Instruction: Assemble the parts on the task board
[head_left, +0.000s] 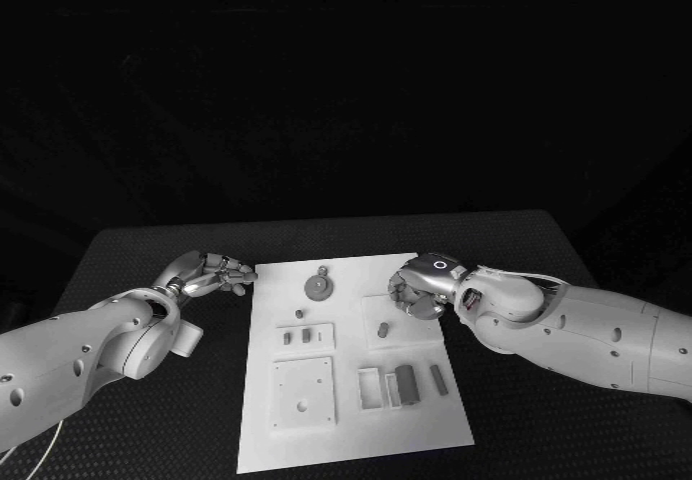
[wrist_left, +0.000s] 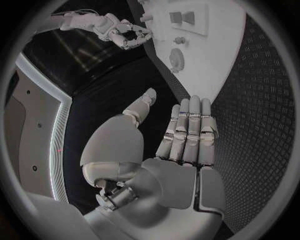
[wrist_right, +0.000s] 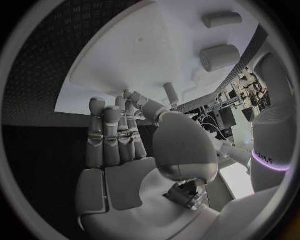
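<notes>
The task board (head_left: 353, 420) is lying flat in the middle of the table (head_left: 144, 250), between the two arms, presumably so either side can reach its parts.

Left robot hand (head_left: 214, 273): hovering just off the board's left edge, near its far corner. In the left wrist view its fingers (wrist_left: 190, 125) are extending straight and side by side, thumb apart, nothing in them. Judged to be standing by rather than working.

Right robot hand (head_left: 421, 288): sitting over the board's right edge, fingers curling inward. In the right wrist view a small cylindrical peg (wrist_right: 170, 93) is showing right at its fingertips (wrist_right: 133, 97); whether it is pinched or merely touched, I cannot tell. Judged to be the active side, with a pick or placement in hand.

Parts: a round disc part (head_left: 319, 288) is lying between the two hands, roughly midway. A square plate (head_left: 303, 393) and a group of upright blocks (head_left: 404, 383) are resting on the board's near half, behind both hands, toward the robot. They appear unassembled, so the task looks early.
</notes>
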